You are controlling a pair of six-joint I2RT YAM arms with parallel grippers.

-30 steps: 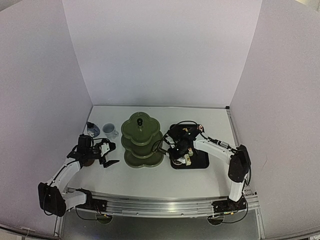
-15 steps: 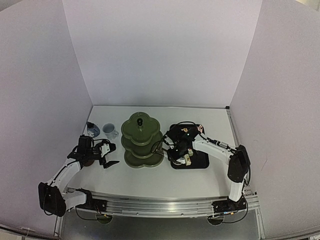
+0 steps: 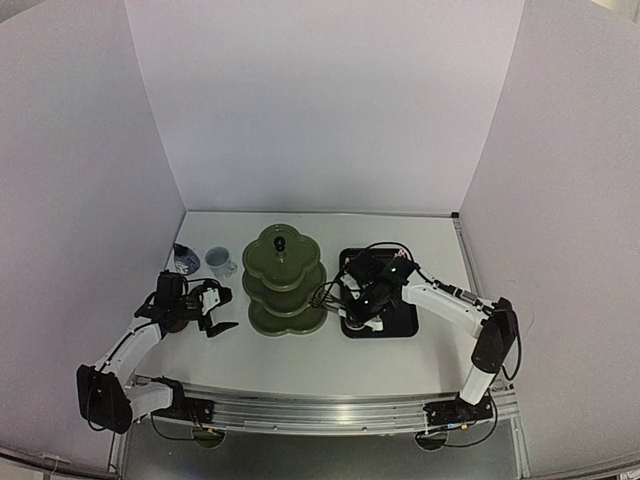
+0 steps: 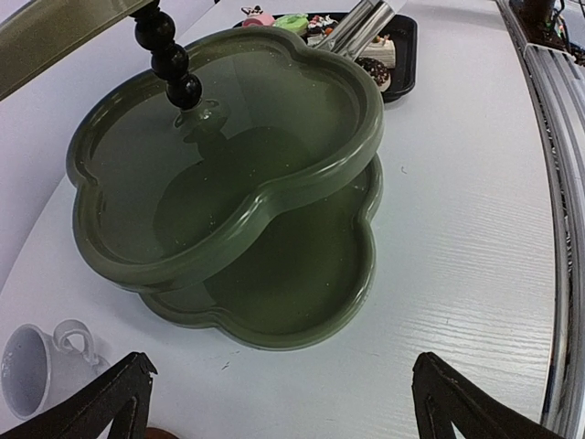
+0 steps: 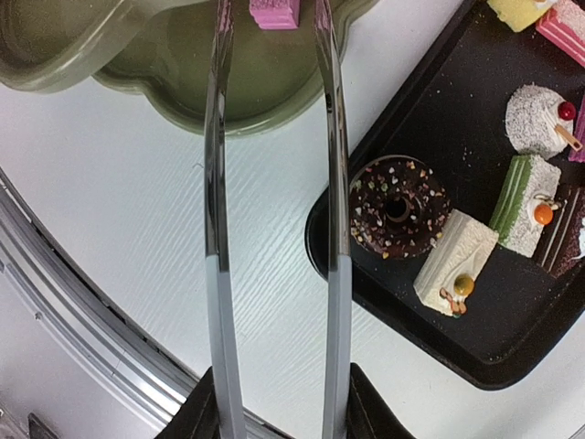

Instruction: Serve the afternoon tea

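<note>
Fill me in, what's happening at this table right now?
The right arm, jaws closed on metal tongs, has the tong tips on either side of a pink cake over a lower tier of the green stand; whether it is set down yet is unclear. More cakes and a chocolate doughnut wait on the black tray. The left arm hovers by the stand, jaws wide open and empty, a cup beside it.

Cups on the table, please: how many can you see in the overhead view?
2. The paler cup stands just left of the green stand; the darker cup sits further left of it. Others may be hidden from this view.
</note>
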